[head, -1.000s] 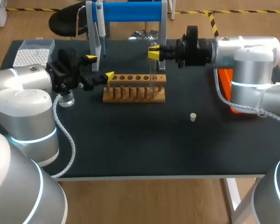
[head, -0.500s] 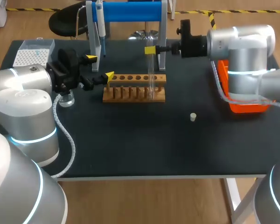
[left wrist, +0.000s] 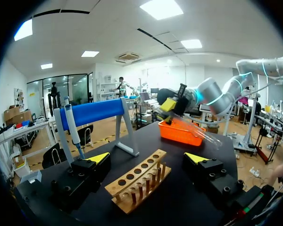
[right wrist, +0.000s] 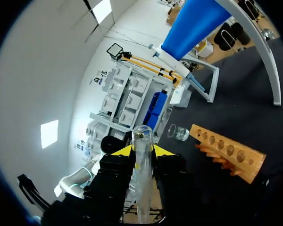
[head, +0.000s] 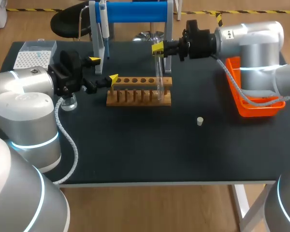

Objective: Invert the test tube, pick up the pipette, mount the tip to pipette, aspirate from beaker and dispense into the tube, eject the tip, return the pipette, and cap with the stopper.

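Gripping the test tube [head: 159, 77], right tool [head: 158, 48], tube apparently above rack [head: 135, 99], left tool [head: 104, 69] open

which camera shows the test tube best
Right wrist view: the test tube is close up, clamped in the right end effector. Head view shows it faint at the rack; left wrist view, small and distant.

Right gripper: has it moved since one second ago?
Yes. The right gripper, shut on the test tube, has shifted slightly away from the wooden rack, closer to the blue stand and its right post.
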`<state>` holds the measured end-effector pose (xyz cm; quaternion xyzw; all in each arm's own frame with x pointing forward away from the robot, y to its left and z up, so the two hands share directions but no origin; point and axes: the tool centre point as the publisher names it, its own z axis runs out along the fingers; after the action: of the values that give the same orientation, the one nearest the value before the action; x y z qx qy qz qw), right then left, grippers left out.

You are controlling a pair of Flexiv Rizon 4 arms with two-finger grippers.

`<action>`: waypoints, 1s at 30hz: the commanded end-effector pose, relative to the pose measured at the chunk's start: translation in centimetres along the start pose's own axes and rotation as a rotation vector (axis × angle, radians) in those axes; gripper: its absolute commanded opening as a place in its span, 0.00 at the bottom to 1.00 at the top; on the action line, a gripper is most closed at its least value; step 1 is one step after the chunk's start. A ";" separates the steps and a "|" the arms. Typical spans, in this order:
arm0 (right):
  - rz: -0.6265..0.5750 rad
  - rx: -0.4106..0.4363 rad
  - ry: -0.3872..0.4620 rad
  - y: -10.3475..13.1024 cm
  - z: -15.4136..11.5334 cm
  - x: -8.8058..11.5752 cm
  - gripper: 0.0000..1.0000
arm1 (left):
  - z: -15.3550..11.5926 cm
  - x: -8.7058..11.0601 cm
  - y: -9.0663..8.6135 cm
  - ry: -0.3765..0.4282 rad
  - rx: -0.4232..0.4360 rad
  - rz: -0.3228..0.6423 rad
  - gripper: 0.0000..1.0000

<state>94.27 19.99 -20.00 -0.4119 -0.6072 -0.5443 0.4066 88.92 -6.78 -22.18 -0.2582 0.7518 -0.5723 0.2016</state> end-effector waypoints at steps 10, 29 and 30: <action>0.420 0.018 0.100 0.0 -0.7 -0.3 0.00 | 0.0 0.0 0.1 0.000 0.005 0.001 1.00; 0.322 0.023 0.082 -0.4 -0.5 -0.1 0.00 | 0.0 0.0 0.1 0.000 0.005 0.001 1.00; 0.322 0.023 0.081 -0.4 -0.5 -0.1 0.00 | 0.0 0.0 0.1 0.000 0.005 0.001 1.00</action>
<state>93.97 19.49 -20.34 -0.4756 -0.5217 -0.4822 0.5188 88.92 -6.78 -22.18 -0.2582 0.7518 -0.5723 0.2016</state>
